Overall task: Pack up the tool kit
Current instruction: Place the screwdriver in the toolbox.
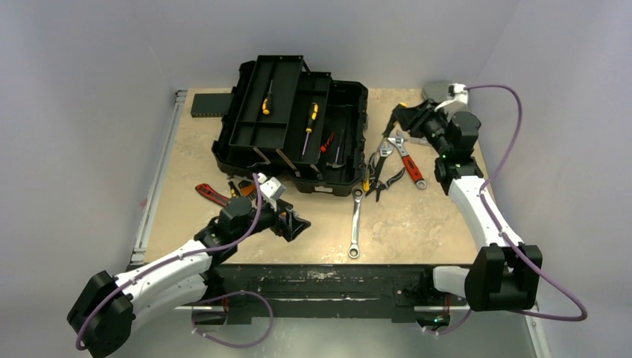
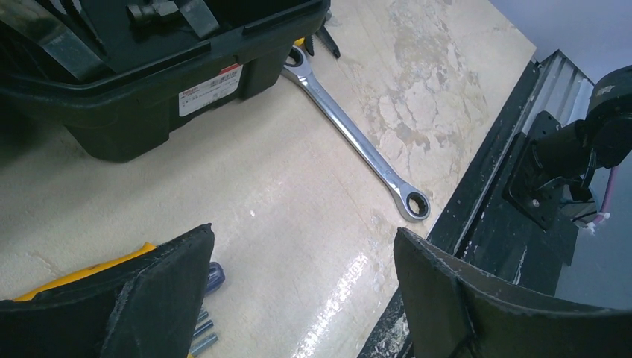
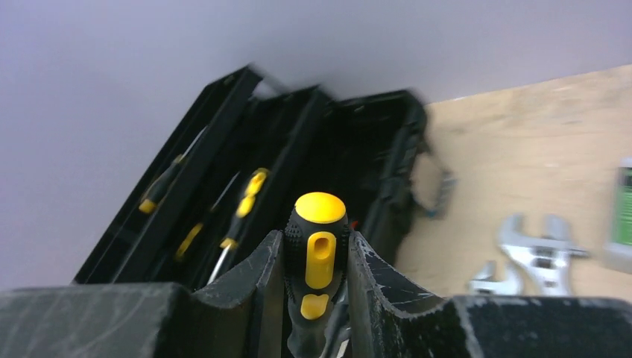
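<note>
Labels first: the only writing in sight is sitting on the toolbox [image 1: 298, 134] front wall, a white sticker [image 2: 211, 89] with a red corner. The print is coming out too small to read. A green-faced item [image 3: 623, 216] at the edge of the right wrist view is blurring out, so nothing is legible there either.

The toolbox is sitting open at back-centre of the table [image 1: 440, 231]. It's black plastic, with cantilever trays fanning up and to the left in steps. The upper tray is carrying one yellow-and-black screwdriver [image 1: 266, 98] and the next tray is carrying a second screwdriver [image 1: 310, 125]. A red-handled tool [image 1: 326, 143] is lying in the bottom of the box.

The right fingers [image 3: 257, 283] are clamping a black-and-yellow screwdriver handle [image 3: 319, 253] to the right of the box, with the handle end pointing up. The left fingers [image 2: 160, 287] are standing wide apart, gripping nothing, and hovering low over the table in front of the box.

Loose tools lying on the table:
- A ratchet wrench [image 2: 358, 142] is running from just beside the box's front right corner toward the near edge.
- A red-handled adjustable wrench [image 1: 408, 162] and a silver wrench [image 1: 384, 149] are lying right of the box.
- Red-handled pliers [image 1: 212, 194] are lying left of the left arm.
- A yellow-edged piece [image 2: 82, 272] and some small bits [image 2: 201, 335] are peeking out beside one left finger; can't identify them.
</note>
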Motion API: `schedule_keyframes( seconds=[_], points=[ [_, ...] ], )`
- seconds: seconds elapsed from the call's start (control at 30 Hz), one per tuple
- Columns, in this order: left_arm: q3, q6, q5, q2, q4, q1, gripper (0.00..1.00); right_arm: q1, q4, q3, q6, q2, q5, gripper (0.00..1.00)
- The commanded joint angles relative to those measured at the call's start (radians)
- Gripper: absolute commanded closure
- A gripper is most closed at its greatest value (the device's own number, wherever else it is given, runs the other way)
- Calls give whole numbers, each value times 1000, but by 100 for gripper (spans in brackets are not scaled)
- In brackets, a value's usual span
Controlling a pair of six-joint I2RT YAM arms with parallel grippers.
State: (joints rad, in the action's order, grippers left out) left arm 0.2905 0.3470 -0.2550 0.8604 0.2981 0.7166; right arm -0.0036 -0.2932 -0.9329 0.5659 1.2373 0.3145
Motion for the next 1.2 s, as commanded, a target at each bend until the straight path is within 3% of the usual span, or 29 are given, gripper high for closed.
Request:
schedule_keyframes(
  seconds=[0.0, 0.33, 0.53, 0.83, 1.17],
  points=[
    [36, -17, -18, -21, 54, 6, 12, 103, -69, -13, -42, -32, 175, 100],
    [20, -37, 39, -84, 28, 6, 11, 330, -179, -52, 122, 38, -14, 100],
    [-12, -52, 157, -195, -17, 6, 11, 443, -150, -195, 175, 185, -190, 100],
    [-54, -42, 350, -332, -57, 6, 11, 492, -48, -512, 238, 501, -363, 100],
    [-46, -50, 351, -330, -70, 7, 11, 503, -18, -748, 243, 766, -329, 100]
  ],
)
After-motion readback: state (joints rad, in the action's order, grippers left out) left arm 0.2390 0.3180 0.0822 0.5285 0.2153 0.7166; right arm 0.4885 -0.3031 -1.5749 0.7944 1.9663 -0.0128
